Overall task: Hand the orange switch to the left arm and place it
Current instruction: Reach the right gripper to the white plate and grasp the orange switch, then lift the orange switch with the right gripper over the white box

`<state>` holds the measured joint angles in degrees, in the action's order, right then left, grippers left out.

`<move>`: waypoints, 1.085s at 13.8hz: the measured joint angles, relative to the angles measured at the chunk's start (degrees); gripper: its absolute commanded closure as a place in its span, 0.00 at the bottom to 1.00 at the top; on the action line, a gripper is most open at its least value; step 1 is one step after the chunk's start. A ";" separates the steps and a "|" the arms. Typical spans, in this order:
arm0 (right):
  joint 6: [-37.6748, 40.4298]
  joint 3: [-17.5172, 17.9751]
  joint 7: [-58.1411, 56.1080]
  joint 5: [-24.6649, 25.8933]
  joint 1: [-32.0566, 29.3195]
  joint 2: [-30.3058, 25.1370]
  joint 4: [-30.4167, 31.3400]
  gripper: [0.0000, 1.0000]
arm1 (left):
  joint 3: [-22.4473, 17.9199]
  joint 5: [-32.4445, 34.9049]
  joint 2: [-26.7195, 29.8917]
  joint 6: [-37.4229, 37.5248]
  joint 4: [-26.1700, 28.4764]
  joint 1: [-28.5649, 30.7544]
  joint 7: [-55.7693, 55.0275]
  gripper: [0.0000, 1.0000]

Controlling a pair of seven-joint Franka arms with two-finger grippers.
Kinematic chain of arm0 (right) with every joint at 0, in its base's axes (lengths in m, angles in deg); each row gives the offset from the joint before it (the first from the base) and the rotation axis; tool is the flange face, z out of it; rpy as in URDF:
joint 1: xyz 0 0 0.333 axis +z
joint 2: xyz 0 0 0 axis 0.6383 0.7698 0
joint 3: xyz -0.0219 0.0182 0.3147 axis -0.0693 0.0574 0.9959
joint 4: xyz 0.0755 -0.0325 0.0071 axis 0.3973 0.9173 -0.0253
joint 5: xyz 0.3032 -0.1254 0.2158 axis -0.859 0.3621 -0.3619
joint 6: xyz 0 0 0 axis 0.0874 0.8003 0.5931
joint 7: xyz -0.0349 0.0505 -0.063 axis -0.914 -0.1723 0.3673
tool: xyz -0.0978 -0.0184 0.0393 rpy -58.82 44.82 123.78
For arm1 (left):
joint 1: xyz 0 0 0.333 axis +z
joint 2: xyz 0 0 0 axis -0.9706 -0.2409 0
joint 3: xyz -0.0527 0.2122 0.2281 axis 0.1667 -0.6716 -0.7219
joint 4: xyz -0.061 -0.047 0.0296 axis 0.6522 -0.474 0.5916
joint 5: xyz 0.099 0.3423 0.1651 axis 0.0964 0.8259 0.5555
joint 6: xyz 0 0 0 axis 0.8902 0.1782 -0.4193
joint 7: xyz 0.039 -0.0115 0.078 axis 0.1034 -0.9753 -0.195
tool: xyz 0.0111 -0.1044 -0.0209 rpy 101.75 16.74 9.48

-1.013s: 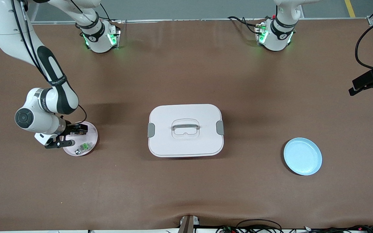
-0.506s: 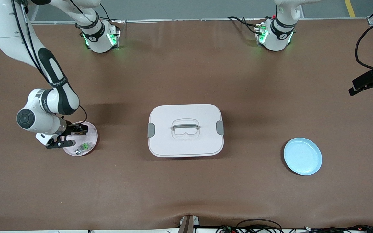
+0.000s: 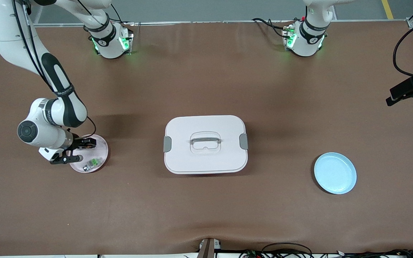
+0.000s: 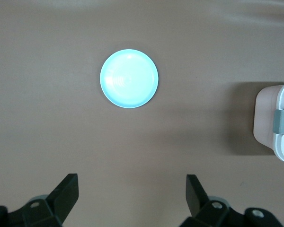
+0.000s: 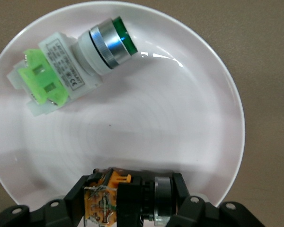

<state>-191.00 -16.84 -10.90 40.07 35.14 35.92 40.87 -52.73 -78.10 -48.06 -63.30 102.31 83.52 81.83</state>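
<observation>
Right wrist view only: right gripper [image 5: 128, 201] pinching the orange switch [image 5: 114, 197] low in the pink plate [image 3: 95, 152], green push-button switch [image 5: 73, 64] lying apart in the same dish. Mid-table, closed white box [image 3: 205, 143]. Toward the left arm's end, blue plate [image 3: 335, 173]; above it, left gripper [image 4: 132, 196] spread wide, waiting.
</observation>
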 measured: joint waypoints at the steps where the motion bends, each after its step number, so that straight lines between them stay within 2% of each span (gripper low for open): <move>1: 0.94 0.02 0.03 -1.07 0.00 -0.04 -0.11 1.00 | 0.01 0.00 0.00 0.00 0.00 -0.02 0.00 0.00; 4: 7.17 0.17 -0.03 -7.50 0.07 -0.14 -1.81 1.00 | 0.06 0.00 0.00 0.00 0.00 -0.06 0.00 0.00; 8: 18.47 -0.01 1.57 -15.00 0.00 -0.42 -7.05 1.00 | 0.14 0.00 0.00 0.00 -0.02 -0.11 0.00 0.00; 15: 38.32 0.71 21.00 -18.12 1.37 -2.69 -18.40 1.00 | 0.11 0.00 0.01 0.00 -0.13 -0.03 0.00 0.00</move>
<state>-152.68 -16.13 10.10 21.95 36.52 33.23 22.47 -52.62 -78.10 -48.06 -63.30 102.18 83.49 81.83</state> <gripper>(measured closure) 0.264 0.000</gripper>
